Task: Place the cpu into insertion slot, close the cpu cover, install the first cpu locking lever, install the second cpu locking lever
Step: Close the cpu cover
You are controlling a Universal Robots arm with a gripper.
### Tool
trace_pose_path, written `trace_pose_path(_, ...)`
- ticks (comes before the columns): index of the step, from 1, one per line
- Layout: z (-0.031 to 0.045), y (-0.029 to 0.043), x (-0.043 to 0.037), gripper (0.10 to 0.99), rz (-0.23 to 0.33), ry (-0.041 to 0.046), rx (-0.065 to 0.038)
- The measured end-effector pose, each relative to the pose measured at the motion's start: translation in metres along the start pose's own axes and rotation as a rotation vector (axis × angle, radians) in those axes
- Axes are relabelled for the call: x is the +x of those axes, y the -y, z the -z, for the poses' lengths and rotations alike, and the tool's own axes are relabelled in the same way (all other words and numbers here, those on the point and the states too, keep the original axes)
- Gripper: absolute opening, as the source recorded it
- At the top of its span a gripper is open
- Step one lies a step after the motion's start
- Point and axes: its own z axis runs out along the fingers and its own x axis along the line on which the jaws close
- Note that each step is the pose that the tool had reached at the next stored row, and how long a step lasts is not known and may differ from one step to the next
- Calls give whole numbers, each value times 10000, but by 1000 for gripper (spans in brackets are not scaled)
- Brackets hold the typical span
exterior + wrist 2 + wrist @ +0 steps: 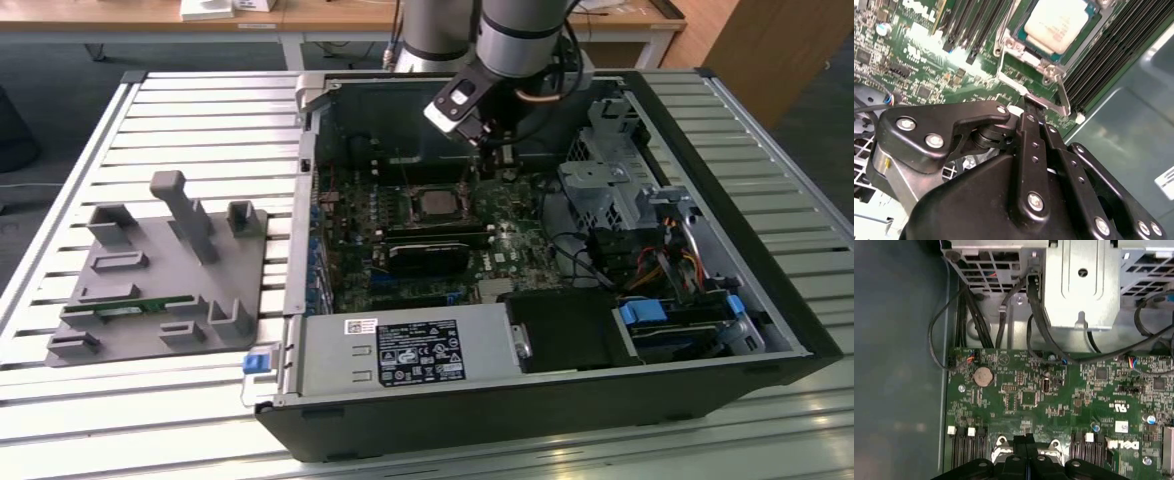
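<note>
Gripper [497, 158] hangs at upper centre of exterior view, inside open PC case [747, 260], just up and right of insertion slot [412, 205] on green board [523, 232]. Fingers [1030, 130] are pressed together w/ no gap in both wrist views. Tips meet free edge of the raised metal cpu cover [1013, 82] beside the socket; can't tell whether they pinch it. cpu [1056, 22] sits in the slot, pale top showing, w/ cpu cover [1027, 54] standing open at its edge. Grey fixture tray [160, 290] lies on slatted table [80, 420] at the exterior view's left, well apart from the case.
</note>
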Motion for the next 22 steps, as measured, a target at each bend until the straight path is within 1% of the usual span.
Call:
trace_pose_path(7, -12, 102, 1, 106, 0, 0, 0)
trace_pose_path(12, -27, 133, 1, 106, 1, -2, -1)
trace_pose_path(16, -72, 169, -2, 106, 0, 1, 1)
trace_pose_path(17, -82, 195, -2, 106, 0, 0, 2)
trace_pose_path(19, -91, 276, -1, 106, 2, 1, 1)
trace_pose_path(22, -98, 341, 0, 106, 0, 0, 1)
